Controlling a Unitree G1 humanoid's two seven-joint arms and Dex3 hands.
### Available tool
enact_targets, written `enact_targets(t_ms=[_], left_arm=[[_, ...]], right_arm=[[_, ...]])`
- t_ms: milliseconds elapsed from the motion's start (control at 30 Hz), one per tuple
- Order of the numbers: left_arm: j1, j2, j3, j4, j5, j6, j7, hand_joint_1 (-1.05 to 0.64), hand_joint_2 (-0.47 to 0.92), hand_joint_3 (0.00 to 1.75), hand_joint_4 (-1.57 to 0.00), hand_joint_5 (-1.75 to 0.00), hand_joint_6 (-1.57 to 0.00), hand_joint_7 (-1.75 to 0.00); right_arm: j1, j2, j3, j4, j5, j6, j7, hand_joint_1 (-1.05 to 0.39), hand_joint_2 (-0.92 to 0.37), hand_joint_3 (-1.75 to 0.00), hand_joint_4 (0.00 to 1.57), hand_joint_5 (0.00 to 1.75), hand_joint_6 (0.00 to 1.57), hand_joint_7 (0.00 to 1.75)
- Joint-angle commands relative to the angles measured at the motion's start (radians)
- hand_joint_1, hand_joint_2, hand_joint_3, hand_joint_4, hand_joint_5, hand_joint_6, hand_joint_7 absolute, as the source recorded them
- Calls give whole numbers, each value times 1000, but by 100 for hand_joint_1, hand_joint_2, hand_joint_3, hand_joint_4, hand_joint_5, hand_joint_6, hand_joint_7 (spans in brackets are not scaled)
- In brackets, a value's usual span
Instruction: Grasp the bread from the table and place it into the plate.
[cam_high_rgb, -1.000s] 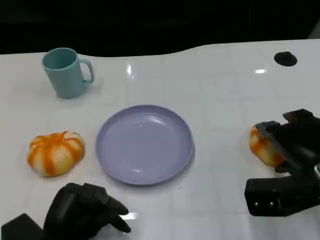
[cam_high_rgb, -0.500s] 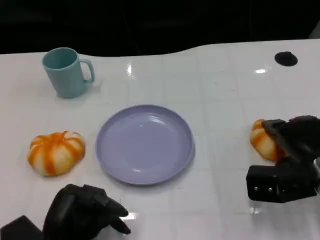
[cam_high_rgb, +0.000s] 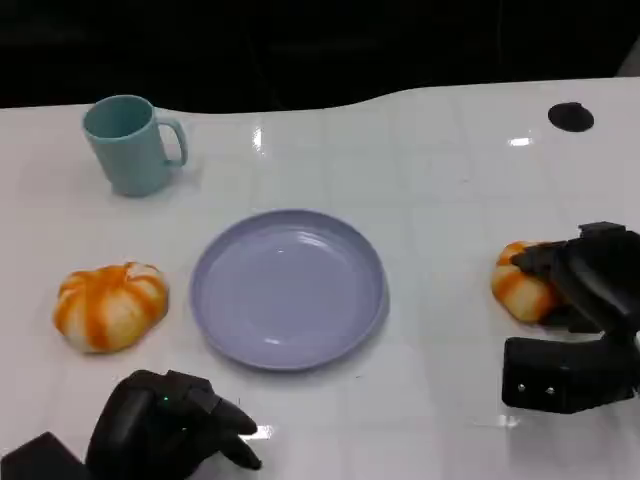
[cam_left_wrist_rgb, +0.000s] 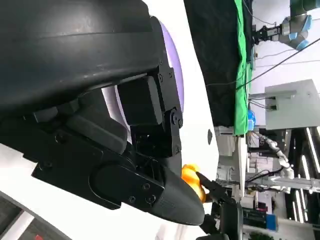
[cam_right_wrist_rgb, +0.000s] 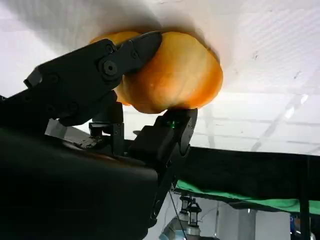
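An orange-striped bread roll (cam_high_rgb: 516, 285) lies at the right of the white table, and my right hand (cam_high_rgb: 592, 288) grips it from its right side. In the right wrist view the fingers (cam_right_wrist_rgb: 95, 75) clamp both sides of that roll (cam_right_wrist_rgb: 175, 75), which still touches the table. The lilac plate (cam_high_rgb: 288, 290) sits in the middle, well left of the held roll. A second striped roll (cam_high_rgb: 110, 305) rests left of the plate. My left hand (cam_high_rgb: 165, 428) lies curled and holding nothing at the front left; the left wrist view shows it (cam_left_wrist_rgb: 100, 125) with the plate rim (cam_left_wrist_rgb: 175, 65) beyond.
A teal mug (cam_high_rgb: 130, 143) stands at the back left. A small black disc (cam_high_rgb: 570, 117) is set into the table at the back right. The table's far edge runs along a dark background.
My right hand has drawn in around the right roll and nudged it slightly left toward the plate. The left hand, plate, mug and left roll have not moved.
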Motion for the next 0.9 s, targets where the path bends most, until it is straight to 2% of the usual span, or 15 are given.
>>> enact_targets(t_ms=[33,133,267,433,500,567,600,667,767,900], left_arm=[[9,14,3,-16,1,5,6,-105,90,0,-150,-57,-157,-25],[10,15,3,-16,0,7,4,-105,90,0,-149,-57,-157,-25],[14,17,3,-26,0,14,6,-105,90,0,-150,-57,-157,-25],[16,22,6,-26,2,9,3,-105,90,0,-150,-57,-157,-25],[15,23,5,-24,1,9,1,-105,90,0,-150,-57,-157,-25],[13,23,5,-20,-1,8,-2,-105,89,0,-150,-57,-157,-25],[12,22,5,-17,-3,6,-5,-105,89,0,-149,-57,-157,-25],[9,22,5,-13,-4,4,-7,-105,89,0,-149,-57,-157,-25],[6,19,4,-11,-4,5,-6,-105,89,0,-149,-56,-157,-24],[5,16,2,-10,-2,4,-3,-105,89,0,-149,-57,-157,-24]], right_arm=[[1,-18,0,-12,17,-16,-52,-9,-88,0,83,174,136,21],[9,-12,-9,-20,36,-51,-97,-7,-86,0,86,174,111,80],[26,-13,-2,-57,36,-79,-146,-4,-82,0,90,175,96,123],[54,-5,-5,-127,45,-101,-167,0,-82,-1,92,175,92,137],[66,0,-8,-170,50,-115,-174,1,-83,-2,95,175,95,134],[77,4,-10,-221,55,-127,-174,0,-82,-5,98,173,103,116],[82,8,-13,-243,62,-136,-170,1,-72,-25,99,172,104,115],[92,19,-19,-291,73,-144,-155,4,-35,-99,101,172,101,126],[92,40,-22,-347,94,-167,-126,3,-22,-127,103,172,98,135],[74,82,-17,-360,95,-181,-123,0,-16,-142,104,173,98,136]])
